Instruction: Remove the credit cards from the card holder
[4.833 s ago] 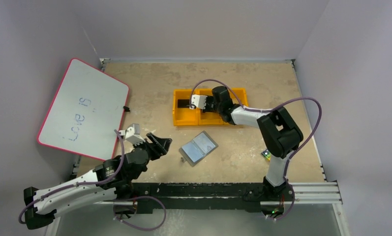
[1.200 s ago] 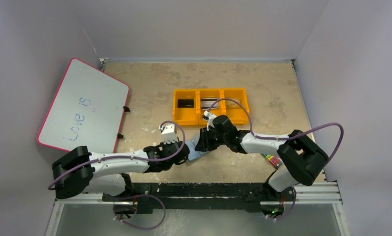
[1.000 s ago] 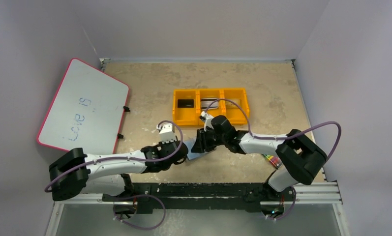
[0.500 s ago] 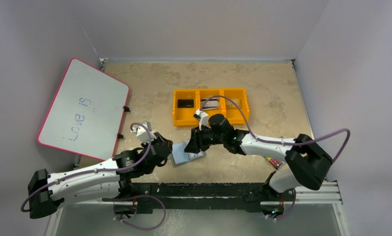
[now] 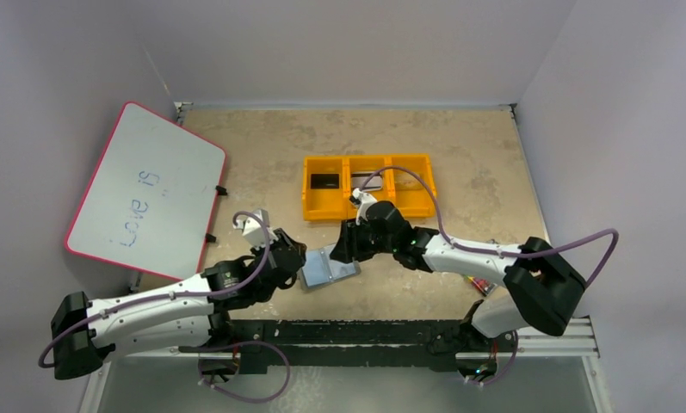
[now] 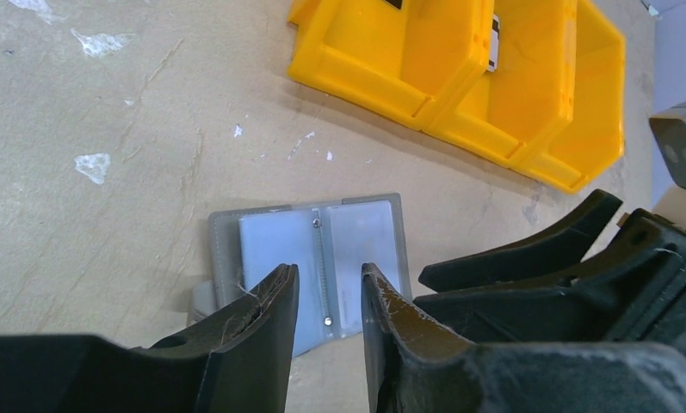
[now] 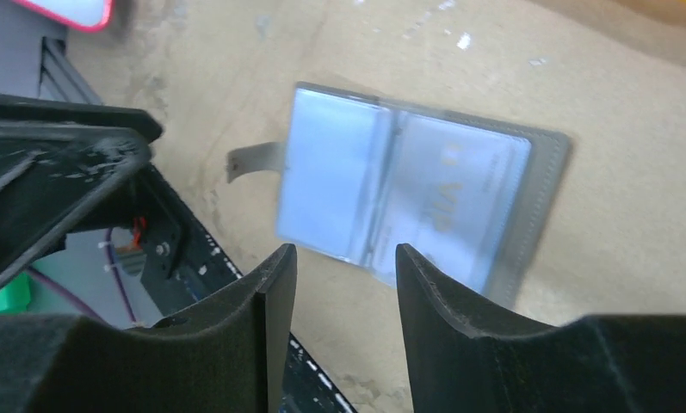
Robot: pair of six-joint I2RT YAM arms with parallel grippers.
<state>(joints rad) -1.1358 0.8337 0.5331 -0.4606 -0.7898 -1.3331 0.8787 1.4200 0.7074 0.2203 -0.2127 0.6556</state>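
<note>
Both hands have closed in on the card holder (image 5: pixel 329 268) since a few seconds back, when my right one was over the yellow tray (image 5: pixel 322 212) and the left sat off to the side. Meanwhile the holder has slid a little nearer and turned. Now it lies open and flat on the surface (image 5: pixel 262 155), between the two hands. My left hand (image 6: pixel 328 274) hangs over its left edge, fingers parted by a narrow gap, gripping nothing; I cannot tell whether the tips touch it. My right hand (image 7: pixel 343 254) hovers over it from the right side, fingers apart, empty. Just ahead of the right hand, one pocket shows a pale card (image 7: pixel 460 198) with lettering. Beyond the right hand, a black card (image 5: pixel 324 181) lies in the tray's left bin and a silver-white card (image 5: pixel 367 181) in the middle one.
</note>
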